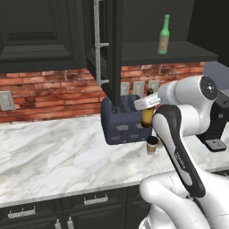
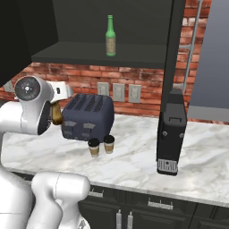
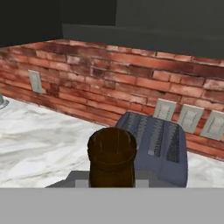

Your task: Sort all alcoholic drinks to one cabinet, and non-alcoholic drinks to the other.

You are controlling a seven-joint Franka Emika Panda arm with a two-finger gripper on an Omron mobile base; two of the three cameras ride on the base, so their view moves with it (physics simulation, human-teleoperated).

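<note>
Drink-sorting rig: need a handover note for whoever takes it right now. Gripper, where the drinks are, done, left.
Gripper: shut on the amber bottle, held above the counter by the toaster.
Green bottle: upright on the open cabinet shelf.
Two coffee cups: side by side on the counter in front of the toaster.
Done: green bottle shelved.
Left: put the amber bottle next to the green one, then both cups into the other cabinet.
</note>
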